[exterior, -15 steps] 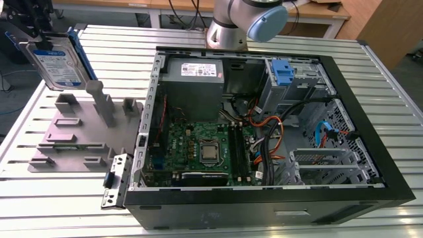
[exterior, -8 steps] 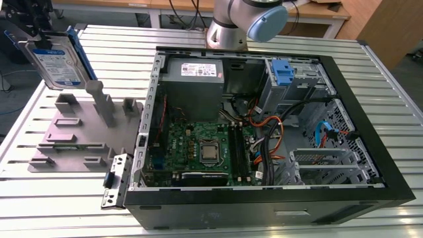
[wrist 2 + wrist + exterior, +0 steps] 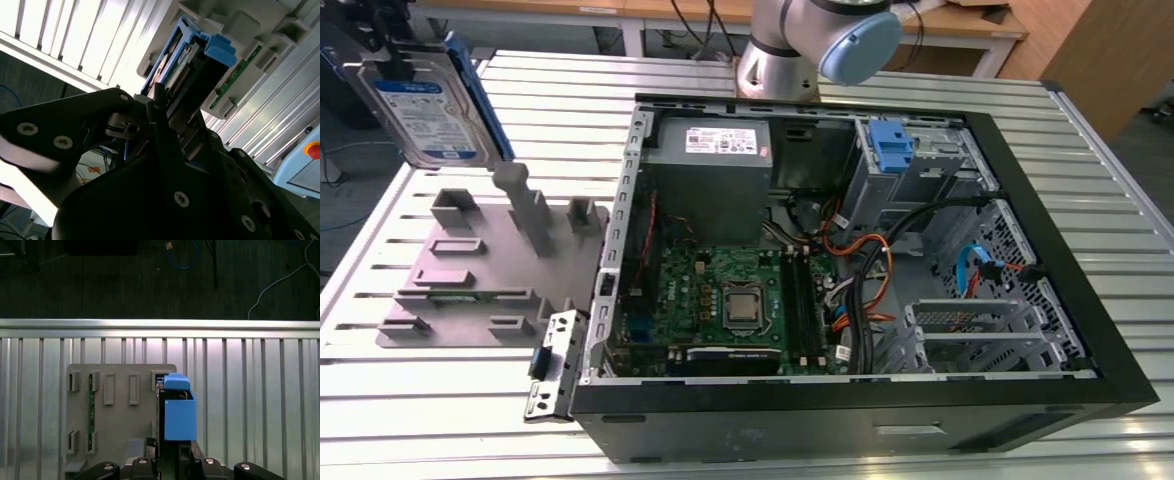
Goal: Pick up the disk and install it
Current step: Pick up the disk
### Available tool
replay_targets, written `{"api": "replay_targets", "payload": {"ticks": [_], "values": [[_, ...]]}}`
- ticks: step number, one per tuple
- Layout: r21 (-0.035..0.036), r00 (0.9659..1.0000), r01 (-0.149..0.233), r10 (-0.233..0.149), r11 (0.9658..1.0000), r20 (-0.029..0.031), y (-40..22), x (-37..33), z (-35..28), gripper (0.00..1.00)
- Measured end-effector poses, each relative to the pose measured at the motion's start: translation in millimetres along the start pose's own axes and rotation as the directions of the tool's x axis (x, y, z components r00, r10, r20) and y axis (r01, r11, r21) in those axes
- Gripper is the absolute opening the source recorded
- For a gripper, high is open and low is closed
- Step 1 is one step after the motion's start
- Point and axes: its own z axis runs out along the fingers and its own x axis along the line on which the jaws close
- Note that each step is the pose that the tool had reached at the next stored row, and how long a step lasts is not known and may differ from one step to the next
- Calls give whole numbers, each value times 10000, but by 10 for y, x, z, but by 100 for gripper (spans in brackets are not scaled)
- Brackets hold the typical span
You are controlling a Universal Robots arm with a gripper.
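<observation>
Pick-up looks done, carry step in hand: gripper (image 3: 170,455) clamped on disk (image 3: 424,115), held upright in air over grey fixture (image 3: 467,290), well apart from open PC case (image 3: 1047,220). Install not yet done. Prob. calls for rails squared w/ drive bay (image 3: 907,160) and a steady hold.

Robotics lab or test cell, not a home or office. In the exterior view, a robot arm base (image 3: 781,60) stands at top centre on a slatted aluminium-profile table (image 3: 1121,200). An opened PC case (image 3: 854,425) lies on the table centre-right, with its motherboard (image 3: 720,300) exposed. A grey fixture plate (image 3: 454,290) with slots and posts sits at left. Wooden workbenches (image 3: 961,25) run along the top edge. The first wrist view shows a dark floor (image 3: 100,285) beyond the table with loose cables (image 3: 182,260) on it. The second wrist view shows a red stop button (image 3: 312,148) on a pale blue box.
</observation>
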Motion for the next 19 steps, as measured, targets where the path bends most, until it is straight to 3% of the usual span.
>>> {"api": "replay_targets", "payload": {"ticks": [3, 19], "values": [[0, 10000, 0, 0, 10000, 0, 2, -6, -107, 35], [1, 10000, 0, 0, 10000, 1, 19, -41, -798, 35]]}}
